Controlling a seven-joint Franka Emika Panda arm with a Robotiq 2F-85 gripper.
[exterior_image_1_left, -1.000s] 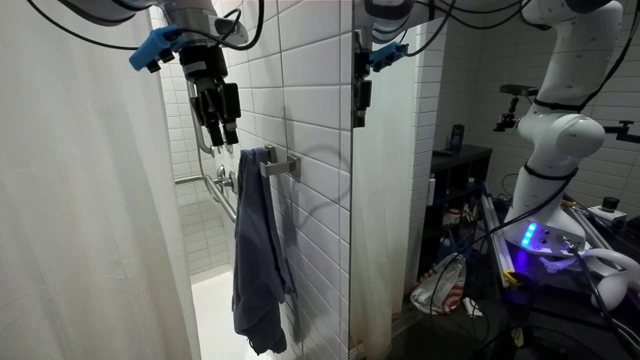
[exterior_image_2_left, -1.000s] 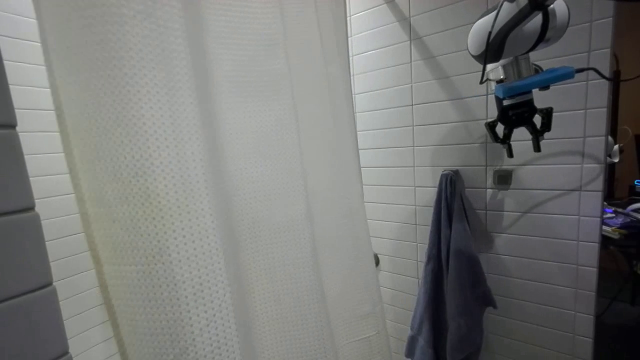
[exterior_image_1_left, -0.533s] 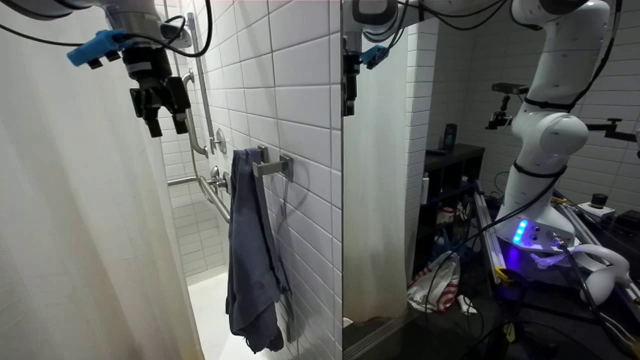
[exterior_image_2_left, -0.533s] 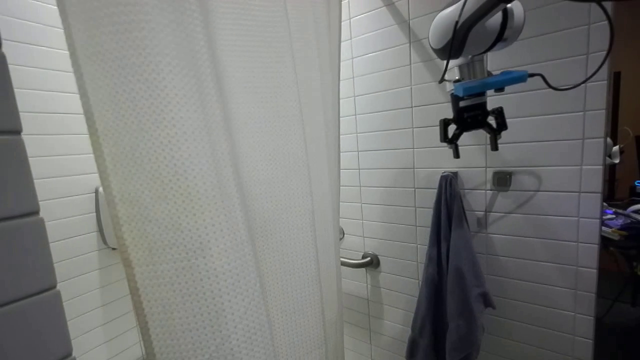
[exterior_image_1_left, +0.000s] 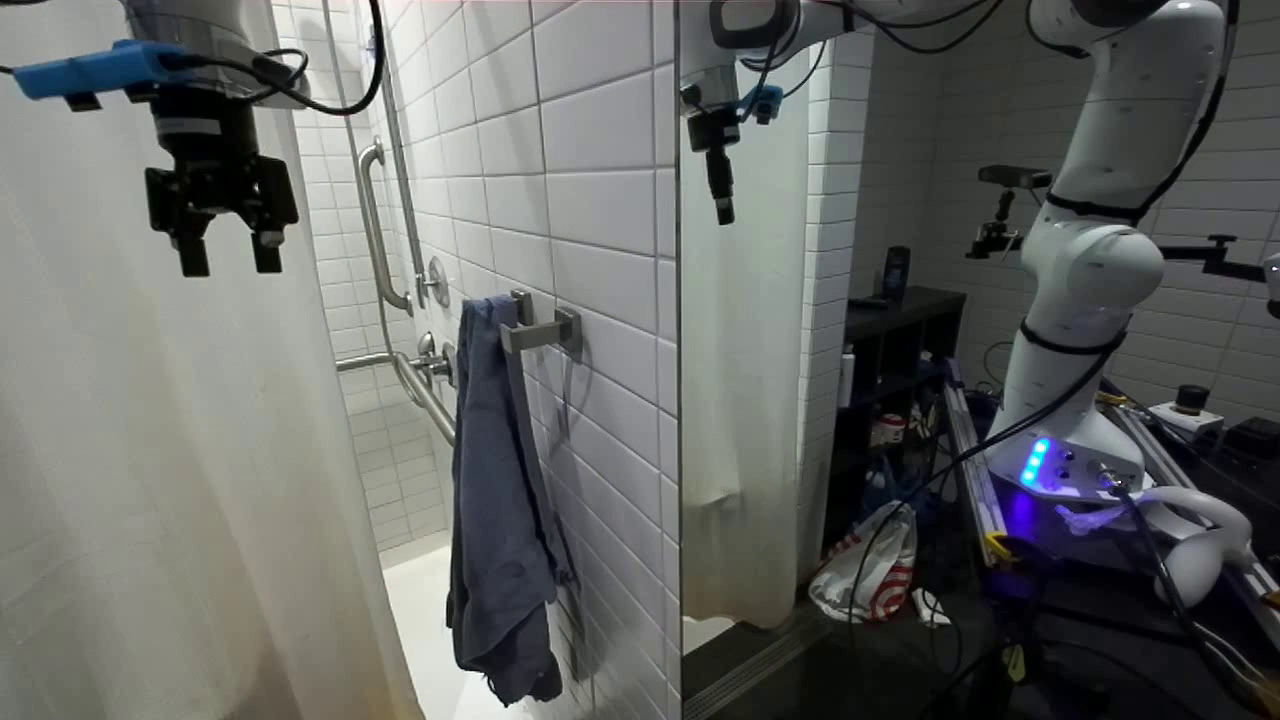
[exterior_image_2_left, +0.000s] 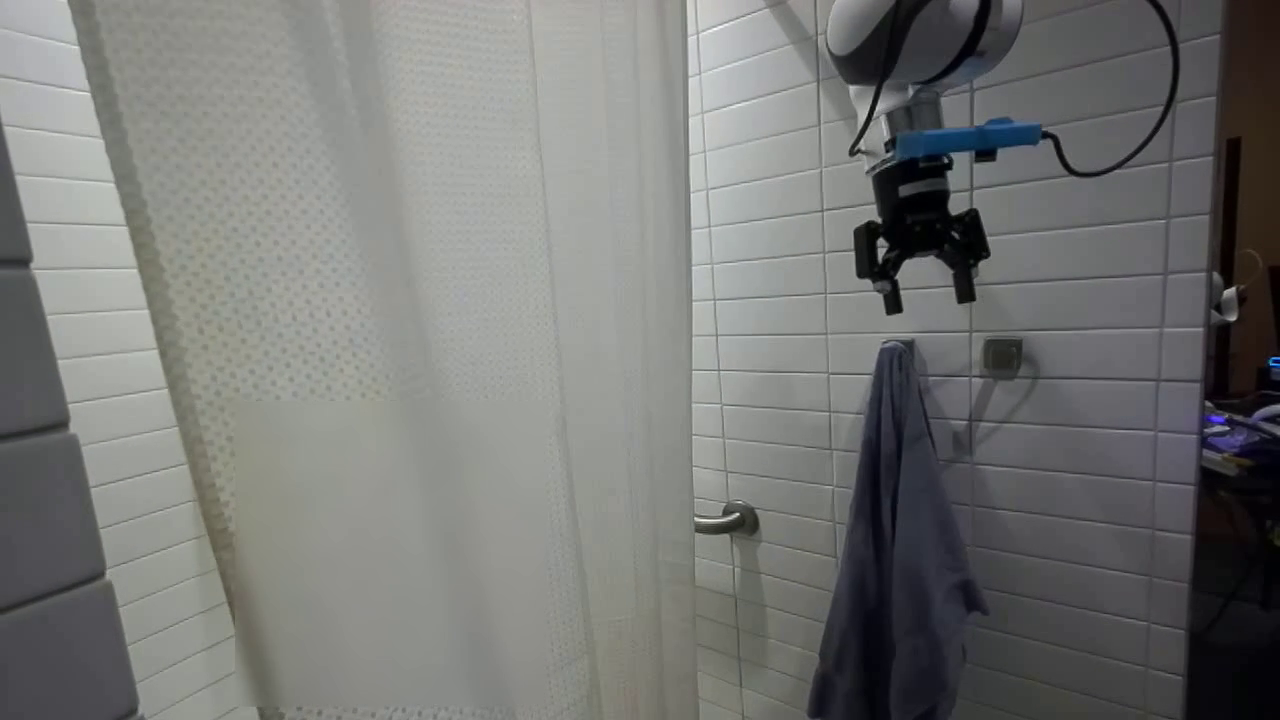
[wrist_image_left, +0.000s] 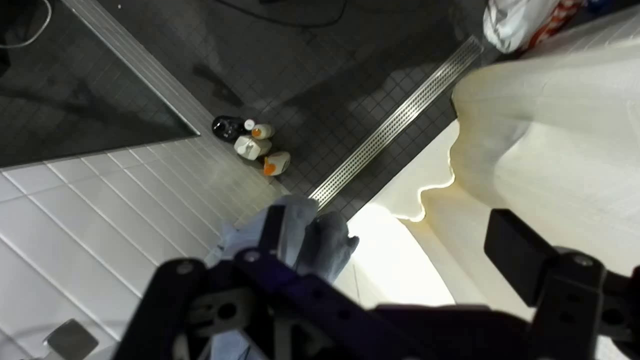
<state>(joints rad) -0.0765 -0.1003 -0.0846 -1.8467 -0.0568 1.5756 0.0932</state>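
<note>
So the gripper (exterior_image_1_left: 230, 258) now sits further out toward the shower curtain (exterior_image_1_left: 180, 450) than a second ago, jaws wider, nothing between them, meaning it's carrying zilch. The blue-gray towel (exterior_image_1_left: 500, 500) still hangs on its metal wall hook (exterior_image_1_left: 521, 304), untouched.
</note>
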